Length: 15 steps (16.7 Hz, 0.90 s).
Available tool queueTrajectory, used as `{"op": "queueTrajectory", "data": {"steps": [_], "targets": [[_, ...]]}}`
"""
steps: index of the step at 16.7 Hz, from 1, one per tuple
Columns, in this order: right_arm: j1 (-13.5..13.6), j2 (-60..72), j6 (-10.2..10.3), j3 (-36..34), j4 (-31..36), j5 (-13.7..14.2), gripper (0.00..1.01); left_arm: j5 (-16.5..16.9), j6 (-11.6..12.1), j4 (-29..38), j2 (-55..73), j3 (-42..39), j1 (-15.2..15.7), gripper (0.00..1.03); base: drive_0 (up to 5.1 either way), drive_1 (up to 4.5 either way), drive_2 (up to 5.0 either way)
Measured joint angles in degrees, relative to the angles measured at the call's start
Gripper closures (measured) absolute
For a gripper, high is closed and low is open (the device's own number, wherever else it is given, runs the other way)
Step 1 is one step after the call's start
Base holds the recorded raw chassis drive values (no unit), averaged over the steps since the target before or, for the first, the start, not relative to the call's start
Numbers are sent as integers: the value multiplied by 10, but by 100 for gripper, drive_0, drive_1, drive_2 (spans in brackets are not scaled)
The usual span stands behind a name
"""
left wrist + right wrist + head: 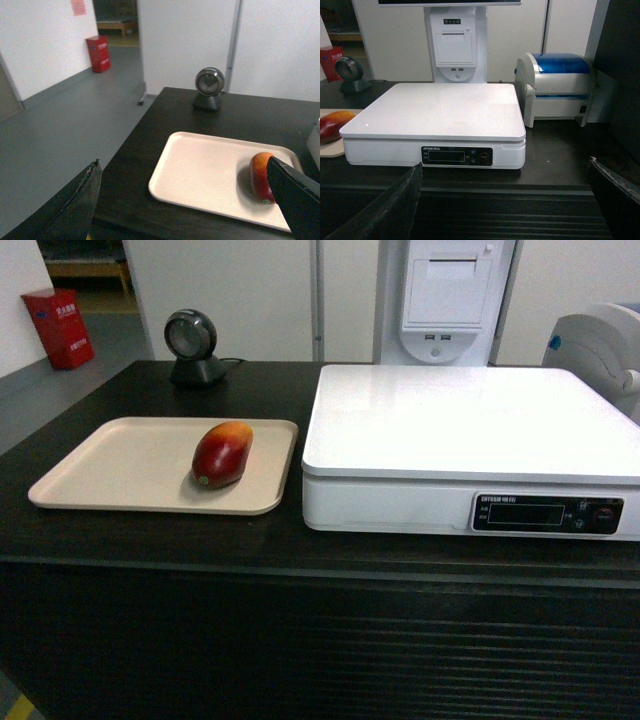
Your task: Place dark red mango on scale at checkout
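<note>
The dark red mango (222, 453) lies on its side on a beige tray (110, 470) at the left of the dark checkout counter (150, 545). Right of the tray stands the white scale (470, 420), its platform bare. Neither gripper shows in the head view. In the left wrist view my left gripper (183, 165) hangs open off the counter's near left corner, short of the tray (205, 167), with the mango (259, 175) partly behind its right finger (295, 200). My right gripper (505, 165) is open and holds nothing, in front of the counter's slatted face, below the scale (435, 107).
A round black barcode scanner (193, 348) stands behind the tray. A white receipt-printer stand (445, 300) rises behind the scale. A white label printer with a blue lid (555, 85) sits to the scale's right. A red box (58, 328) stands on the floor at far left.
</note>
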Motion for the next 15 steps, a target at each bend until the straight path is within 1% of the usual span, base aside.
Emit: {"op": "queueTrajectory", "data": {"steps": [1,2,3,4,6,7,8,10,11,12,13,14,15], "targets": [[0,0,0,0,0,0,3,59,-3,24,72,40,23,5,0,0,0],[0,0,0,0,0,0,3,113,-5,27,142,86,38,5,0,0,0],[0,0,0,0,0,0,3,171,-13,19,223,146,47,5,0,0,0],[0,0,0,0,0,0,3,212,-15,-9,303,216,48,5,0,0,0],[0,0,0,0,0,0,3,253,-17,-62,424,331,43,5,0,0,0],[0,0,0,0,0,0,3,279,-19,-95,474,387,39,5,0,0,0],[0,0,0,0,0,0,3,298,-17,-130,519,443,33,5,0,0,0],[0,0,0,0,0,0,3,305,2,-197,602,553,22,5,0,0,0],[0,0,0,0,0,0,3,310,5,-232,646,609,17,5,0,0,0],[0,0,0,0,0,0,3,314,5,-249,666,636,14,5,0,0,0],[0,0,0,0,0,0,3,321,0,-273,683,666,12,5,0,0,0],[0,0,0,0,0,0,3,321,-1,-285,692,685,10,5,0,0,0],[0,0,0,0,0,0,3,325,-9,-302,699,707,8,5,0,0,0]]}}
